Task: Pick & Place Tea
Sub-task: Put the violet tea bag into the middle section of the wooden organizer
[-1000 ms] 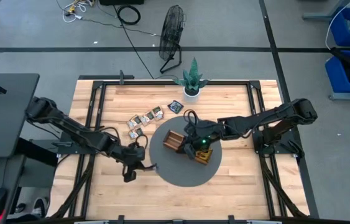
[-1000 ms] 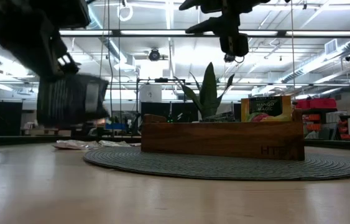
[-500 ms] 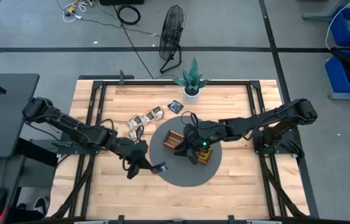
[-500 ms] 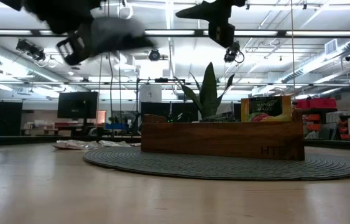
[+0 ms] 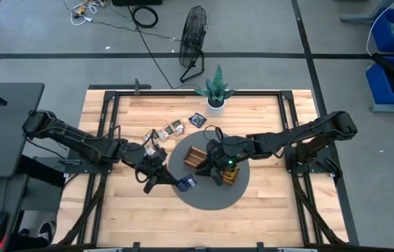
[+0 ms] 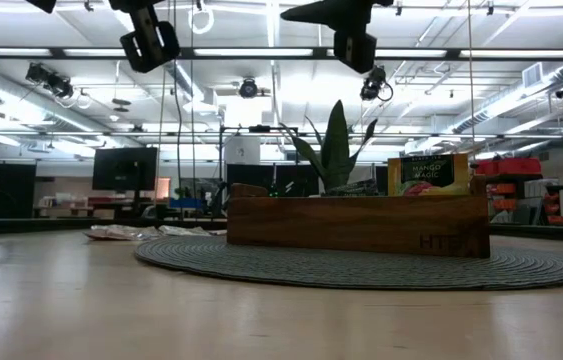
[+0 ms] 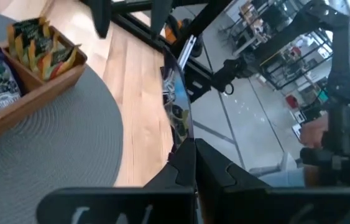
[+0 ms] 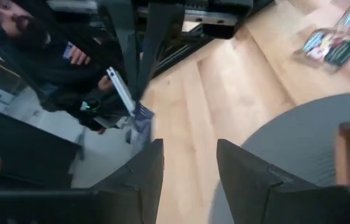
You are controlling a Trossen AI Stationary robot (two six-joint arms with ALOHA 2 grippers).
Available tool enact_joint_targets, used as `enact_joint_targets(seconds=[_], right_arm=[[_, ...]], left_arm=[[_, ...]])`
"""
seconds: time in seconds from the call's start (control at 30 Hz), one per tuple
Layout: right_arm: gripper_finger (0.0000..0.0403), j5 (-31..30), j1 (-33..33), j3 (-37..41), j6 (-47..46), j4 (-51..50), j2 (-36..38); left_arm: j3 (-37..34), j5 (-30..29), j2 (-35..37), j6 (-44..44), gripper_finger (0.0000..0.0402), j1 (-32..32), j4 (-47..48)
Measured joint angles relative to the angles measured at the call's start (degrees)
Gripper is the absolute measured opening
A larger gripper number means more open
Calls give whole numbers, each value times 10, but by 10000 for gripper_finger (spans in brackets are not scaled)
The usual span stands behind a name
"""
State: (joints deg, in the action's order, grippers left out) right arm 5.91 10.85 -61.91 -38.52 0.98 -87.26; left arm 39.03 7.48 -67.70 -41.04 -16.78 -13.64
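While both arms hung over the mat:
Left gripper (image 5: 176, 183): pinched a dark tea sachet (image 5: 186, 184) above the mat (image 5: 203, 199)
Right gripper (image 5: 214, 173): fingers parted beside the wooden tray (image 5: 195, 158)
Loose sachets (image 5: 163, 133): on the table

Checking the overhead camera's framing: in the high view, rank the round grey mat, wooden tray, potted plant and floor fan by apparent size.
1. Round grey mat
2. Floor fan
3. Wooden tray, partly hidden under the right arm, and potted plant: alike, unranked.
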Motion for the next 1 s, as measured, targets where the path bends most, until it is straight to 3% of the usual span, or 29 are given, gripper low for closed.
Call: enact_joint_targets(seconds=[0.2, 0.77, 1.0], right_arm=[[157, 42, 0, 0, -65, 22, 0], [156, 64, 6, 0, -78, 85, 0], [125, 77, 5, 0, -96, 84, 0]], left_arm=[[0, -1, 0, 8, 0, 2, 0], [0, 18, 0, 7, 0, 33, -54], [0, 19, 0, 8, 0, 35, -54]])
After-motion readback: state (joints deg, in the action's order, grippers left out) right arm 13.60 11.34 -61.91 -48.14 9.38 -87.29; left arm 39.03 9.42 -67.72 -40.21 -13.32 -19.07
